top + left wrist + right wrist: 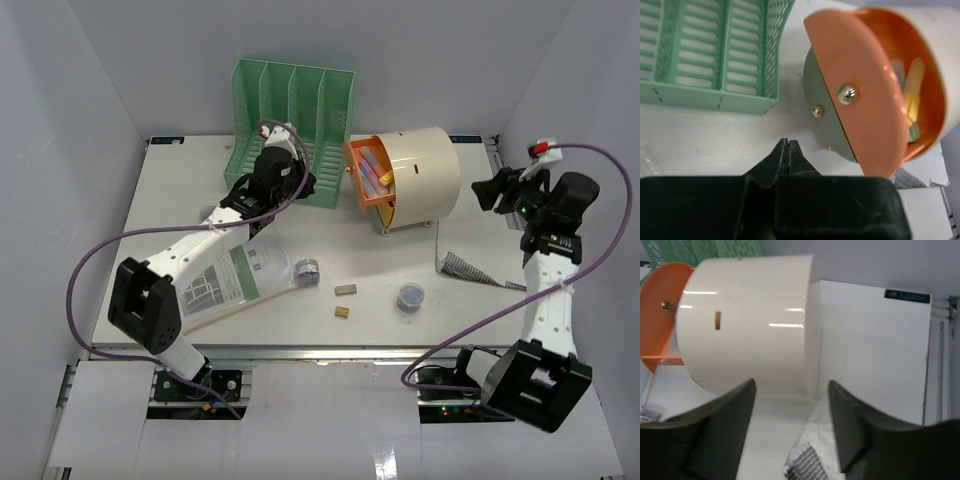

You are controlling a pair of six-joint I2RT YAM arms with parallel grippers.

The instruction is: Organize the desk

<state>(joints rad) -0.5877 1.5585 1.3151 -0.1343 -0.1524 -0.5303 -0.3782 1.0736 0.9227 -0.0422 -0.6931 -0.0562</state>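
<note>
The desk (470,330) is a white tabletop with a metal rail at its front. My left gripper (310,183) hovers between the green file rack (290,120) and the cream drawer box (420,175). In the left wrist view this gripper (787,143) is shut with nothing in it, just left of the pulled-out orange drawer (875,100). My right gripper (487,190) hangs right of the box. Seen from the right wrist, it (792,390) stands open and empty, facing the box (750,315), above a grey-patterned packet (807,462).
A printed booklet (235,280) lies under the left arm. Beside it sits a small purple roll (307,269), then two tan blocks (345,290) (342,312) and a dark round jar (410,297). The packet (470,268) lies at the right. White walls enclose the desk.
</note>
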